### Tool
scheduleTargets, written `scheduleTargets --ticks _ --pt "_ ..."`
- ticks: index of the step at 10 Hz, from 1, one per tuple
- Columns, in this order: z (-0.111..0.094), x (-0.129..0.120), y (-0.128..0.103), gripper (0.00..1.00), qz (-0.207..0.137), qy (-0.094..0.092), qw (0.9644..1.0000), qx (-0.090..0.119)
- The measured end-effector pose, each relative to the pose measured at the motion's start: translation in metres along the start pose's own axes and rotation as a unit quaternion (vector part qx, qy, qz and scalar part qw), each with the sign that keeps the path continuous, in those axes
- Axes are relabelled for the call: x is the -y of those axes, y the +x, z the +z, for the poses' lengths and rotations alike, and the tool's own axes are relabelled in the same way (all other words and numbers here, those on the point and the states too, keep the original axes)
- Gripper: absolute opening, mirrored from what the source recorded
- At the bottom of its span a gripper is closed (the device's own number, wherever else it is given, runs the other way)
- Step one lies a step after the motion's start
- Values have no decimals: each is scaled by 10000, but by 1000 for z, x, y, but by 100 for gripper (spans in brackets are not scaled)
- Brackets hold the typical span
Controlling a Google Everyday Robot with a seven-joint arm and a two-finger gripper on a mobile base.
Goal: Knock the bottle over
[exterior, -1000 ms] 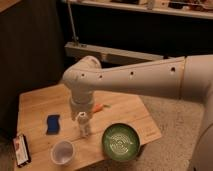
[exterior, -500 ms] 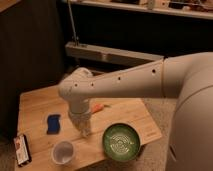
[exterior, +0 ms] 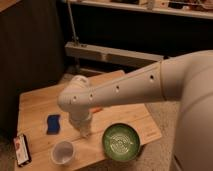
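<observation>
My arm reaches in from the right across the wooden table (exterior: 40, 102). Its wrist and gripper (exterior: 83, 127) point down at the table's middle front, between the blue sponge and the green bowl. The bottle stood at this spot in the earlier frames and is now partly covered by the gripper. I cannot tell whether it is upright or touched. The clear plastic cup (exterior: 62, 152) stands just front-left of the gripper. A bit of the orange carrot-like object (exterior: 97, 110) shows right of the wrist.
A green bowl (exterior: 121, 141) sits at the table's front right, close to the gripper. A blue sponge (exterior: 53, 124) lies to the left, and a dark packet (exterior: 21, 149) lies at the front-left edge. A dark cabinet and a metal shelf rail (exterior: 107, 55) stand behind.
The arm has swung left and lowered, and its gripper now partly covers the bottle, which still shows below the gripper. Cup, bowl and sponge have not moved on the table.
</observation>
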Motion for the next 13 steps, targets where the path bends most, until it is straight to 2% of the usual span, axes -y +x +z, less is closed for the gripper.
scheduleTargets --ticks 1,2,3,10,11,13 --pt "-3 -1 -1 2 3 -72 9993 368" --pt "-6 -2 -1 2 -9 -142 9980 614" --pt "-7 -3 0 2 -24 -175 9972 725" --pt "-7 -4 -1 2 -33 -180 9972 732" --pt "-6 -3 -4 2 -4 -173 9973 719" --pt "6 -5 -29 2 31 -196 9981 583"
